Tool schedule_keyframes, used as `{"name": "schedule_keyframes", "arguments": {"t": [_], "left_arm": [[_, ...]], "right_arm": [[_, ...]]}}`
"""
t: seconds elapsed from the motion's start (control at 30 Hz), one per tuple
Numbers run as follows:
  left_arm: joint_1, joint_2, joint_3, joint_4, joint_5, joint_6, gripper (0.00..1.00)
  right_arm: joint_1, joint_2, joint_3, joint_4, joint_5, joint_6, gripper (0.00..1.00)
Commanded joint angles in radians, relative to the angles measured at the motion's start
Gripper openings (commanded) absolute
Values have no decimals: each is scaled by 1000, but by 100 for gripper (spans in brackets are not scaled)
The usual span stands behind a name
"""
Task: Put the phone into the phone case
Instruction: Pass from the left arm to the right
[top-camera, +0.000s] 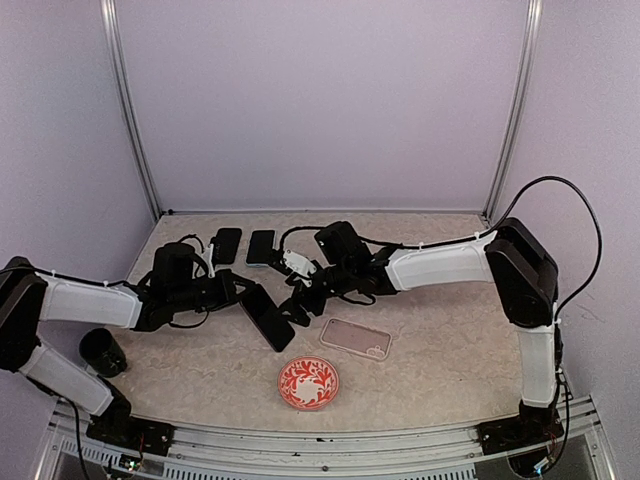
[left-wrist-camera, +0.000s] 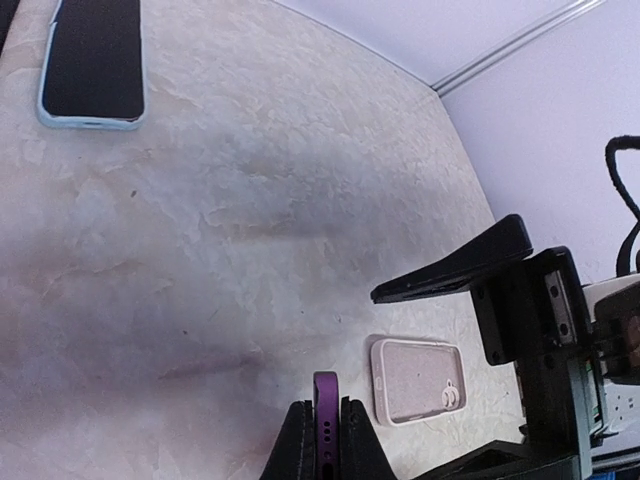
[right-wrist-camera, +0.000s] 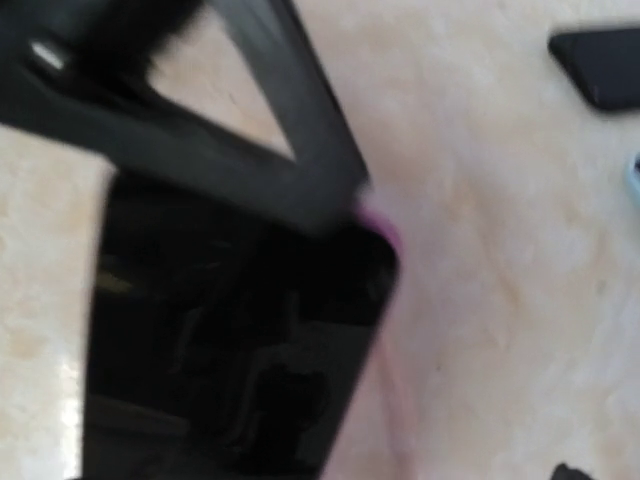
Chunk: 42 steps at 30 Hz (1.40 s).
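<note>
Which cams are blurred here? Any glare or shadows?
Right wrist: heavy blur, the phone is smeared and its edges are soft. Left wrist: sharp, phone case crisp, a soft shadow band across the table. Top external: sharp, evenly lit, no glare.

Diffuse overhead light is illuminating the desk (top-camera: 450, 310) evenly. Ahead of the left tool (left-wrist-camera: 325, 412), soft grey shadows are banding the surface, and this wrist view is rendering sharply. The wrist view of the right tool (top-camera: 298, 300) is smearing with motion blur; close before that tool, the phone (right-wrist-camera: 230, 340) is appearing as a dark slab carrying faint reflections, its edges dissolving.
</note>
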Motion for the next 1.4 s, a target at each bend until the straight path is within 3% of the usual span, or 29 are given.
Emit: {"name": "schedule_keyframes", "arguments": {"t": [0.0,0.13,0.5,1.37], "left_arm": [[-18,-42,-42,44,-103,-45,0],[-29,-63,-62,47,-148,-70,0],[-42,-114,-88,36,-220,-90,0],[-58,-112,-78,33,-233,-95,0]], "right_arm": [[37,59,28,-12,86,86,100],[54,96,48,-11,130,105,100],[59,114,56,30,18,172,100],[72,186,86,78,24,194,99]]}}
